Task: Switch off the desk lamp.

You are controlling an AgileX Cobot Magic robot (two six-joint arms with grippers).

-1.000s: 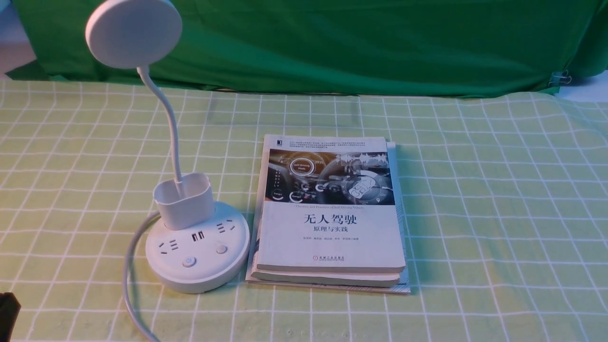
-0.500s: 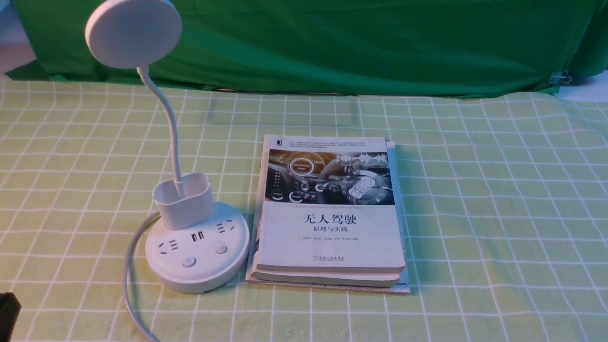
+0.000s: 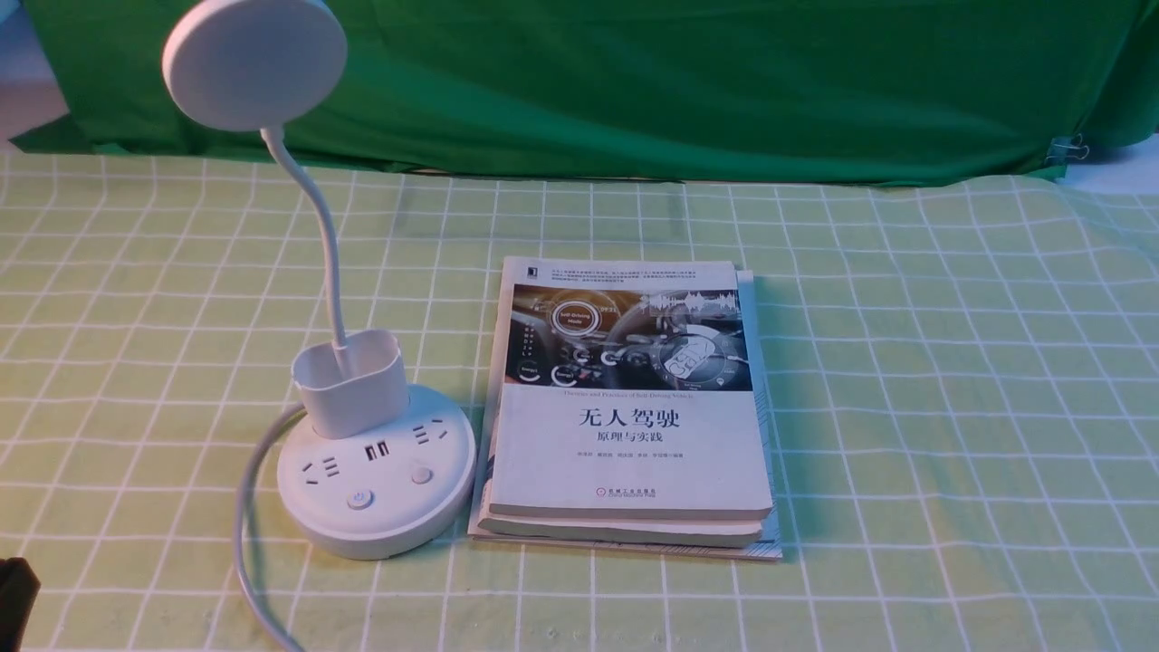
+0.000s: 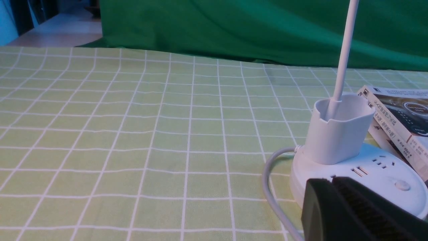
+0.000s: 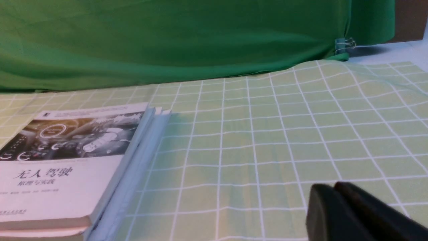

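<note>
The white desk lamp stands left of centre on the checked cloth. Its round base (image 3: 376, 489) carries sockets, a power button (image 3: 360, 499) and a second button (image 3: 421, 474). A cup holder (image 3: 351, 382) sits on the base, a thin neck (image 3: 321, 226) rises to the flat disc head (image 3: 254, 62), and a white cord (image 3: 249, 543) runs toward the front edge. My left gripper (image 4: 331, 182) is shut and empty, above the table, well to the left and in front of the base (image 4: 378, 174); only a dark corner of it (image 3: 14, 589) shows in the front view. My right gripper (image 5: 334, 187) is shut and empty over bare cloth.
A stack of books (image 3: 629, 407) lies right beside the lamp base, also in the right wrist view (image 5: 73, 160). A green backdrop (image 3: 634, 81) hangs along the far edge of the table. Light green checked cloth (image 3: 951, 407) covers the table.
</note>
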